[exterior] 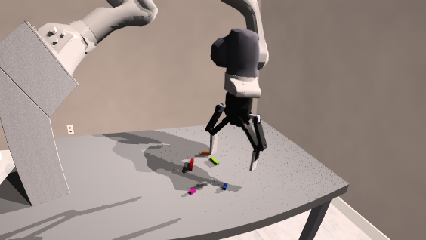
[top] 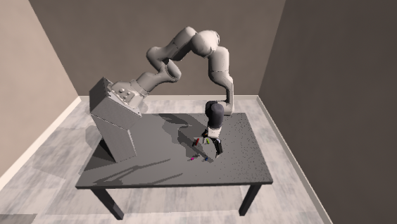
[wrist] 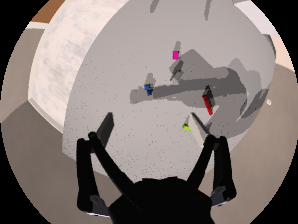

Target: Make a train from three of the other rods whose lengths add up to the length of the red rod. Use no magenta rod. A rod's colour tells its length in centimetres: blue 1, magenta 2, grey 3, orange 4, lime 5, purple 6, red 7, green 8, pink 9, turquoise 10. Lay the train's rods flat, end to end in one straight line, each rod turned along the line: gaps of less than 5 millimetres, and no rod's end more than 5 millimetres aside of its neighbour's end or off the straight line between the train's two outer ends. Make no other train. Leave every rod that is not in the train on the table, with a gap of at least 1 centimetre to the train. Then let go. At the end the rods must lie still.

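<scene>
My gripper (top: 210,148) (exterior: 233,161) (wrist: 152,119) is open and empty, above the table. The lime rod (top: 208,141) (exterior: 214,161) (wrist: 186,127) lies near one finger, which partly covers it in the wrist view. The orange rod (exterior: 205,152) lies behind it, beside that finger in the exterior view and hidden in the wrist view. The red rod (top: 197,141) (exterior: 192,164) (wrist: 208,105) lies left of the lime rod in the top and exterior views. Nearer the front are the two blue rods (top: 206,159) (exterior: 225,186) (wrist: 147,87), magenta rod (top: 192,158) (exterior: 192,192) (wrist: 176,55) and grey rod (exterior: 202,185), hard to see in shadow. The rods lie apart.
The table (top: 151,176) (exterior: 113,215) bears the rods and arm shadows. The arm's grey pedestal (top: 116,137) (exterior: 32,140) stands at the left. The table's right edge lies beyond the gripper.
</scene>
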### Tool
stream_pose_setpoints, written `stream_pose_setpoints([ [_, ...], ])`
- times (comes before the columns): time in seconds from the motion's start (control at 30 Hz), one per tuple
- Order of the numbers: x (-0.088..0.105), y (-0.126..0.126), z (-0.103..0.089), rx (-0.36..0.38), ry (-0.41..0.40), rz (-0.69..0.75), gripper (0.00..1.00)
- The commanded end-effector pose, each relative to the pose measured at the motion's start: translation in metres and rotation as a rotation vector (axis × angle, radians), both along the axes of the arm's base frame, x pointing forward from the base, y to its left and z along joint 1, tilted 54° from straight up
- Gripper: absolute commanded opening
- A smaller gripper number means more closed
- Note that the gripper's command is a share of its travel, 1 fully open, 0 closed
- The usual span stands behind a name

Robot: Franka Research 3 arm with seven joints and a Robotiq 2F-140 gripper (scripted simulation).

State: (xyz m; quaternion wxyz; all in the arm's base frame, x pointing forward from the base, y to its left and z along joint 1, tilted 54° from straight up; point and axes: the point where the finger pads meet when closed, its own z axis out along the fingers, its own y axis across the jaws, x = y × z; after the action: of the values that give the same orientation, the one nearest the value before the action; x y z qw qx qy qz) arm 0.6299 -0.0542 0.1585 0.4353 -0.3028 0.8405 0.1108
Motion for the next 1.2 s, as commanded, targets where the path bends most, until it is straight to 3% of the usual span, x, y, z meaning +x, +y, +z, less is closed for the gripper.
stream_pose_setpoints([
  [0.0,-0.0049,-0.0061,-0.0045,-0.119,-0.096,0.069,1.00],
  [0.23,-0.0124,-0.0060,-0.0094,-0.175,-0.132,0.118,1.00],
  [0.27,-0.0124,-0.0060,-0.0094,-0.175,-0.132,0.118,0.15],
  [1.17,-0.0124,-0.0060,-0.0094,-0.175,-0.132,0.118,0.15],
])
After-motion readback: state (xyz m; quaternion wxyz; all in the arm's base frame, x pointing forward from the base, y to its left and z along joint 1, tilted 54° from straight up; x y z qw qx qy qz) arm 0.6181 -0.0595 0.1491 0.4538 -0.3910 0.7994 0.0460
